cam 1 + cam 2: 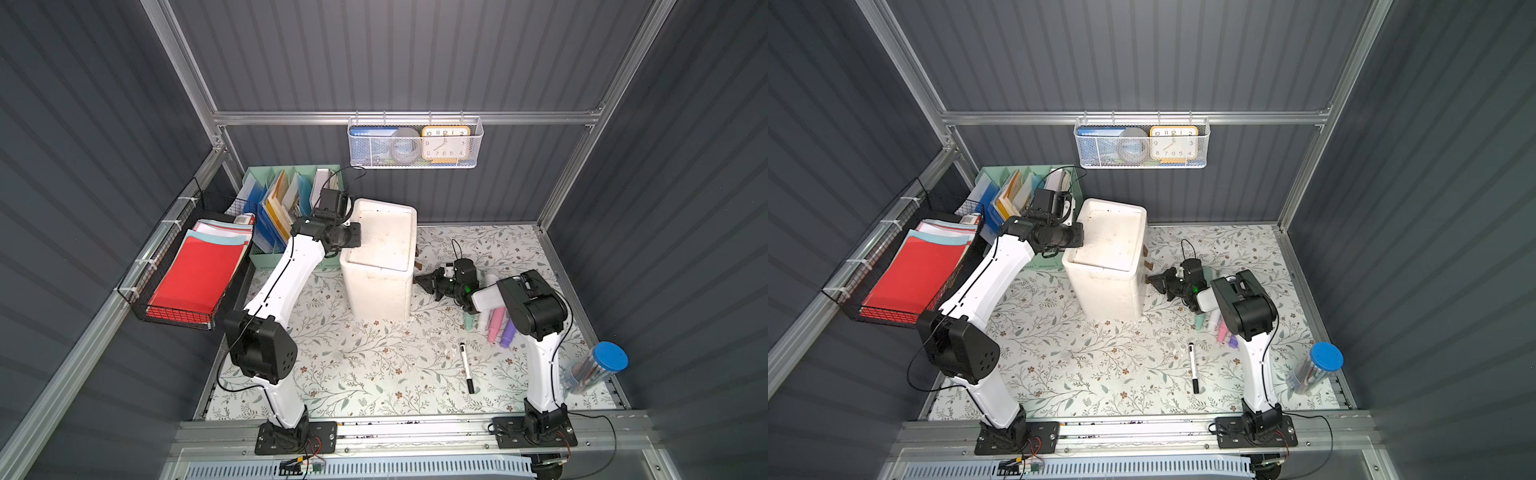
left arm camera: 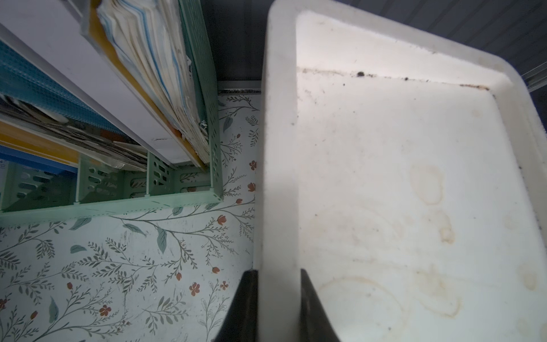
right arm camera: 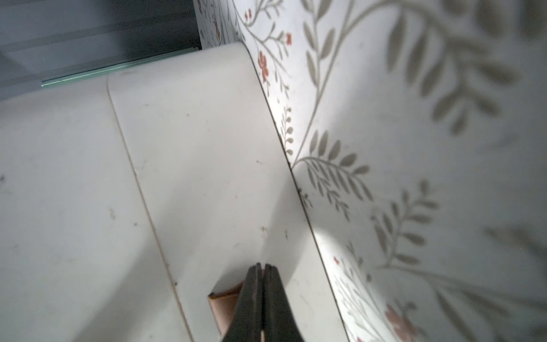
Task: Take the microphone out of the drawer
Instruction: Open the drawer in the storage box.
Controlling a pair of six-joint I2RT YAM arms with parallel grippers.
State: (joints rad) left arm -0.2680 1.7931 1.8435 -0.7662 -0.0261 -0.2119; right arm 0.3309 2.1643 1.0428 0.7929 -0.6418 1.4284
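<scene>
Right wrist view: right gripper pinched fully together on the brown handle tab of a drawer front, the front that meets the floral mat just beside the fingers. Front looks flush with its neighbour, so drawer not yet pulled.

Left wrist view: left gripper clamped narrow across the top rim of the white drawer unit, one finger either side, bracing it.

No microphone visible in any view. It is presumably inside a closed drawer ahead of the right gripper, cannot tell which.

Progress, my read: early.
- Done: unit steadied, handle gripped.
- Left: pull drawer open, let go of tab, reach in, grasp microphone, lift it clear.
</scene>
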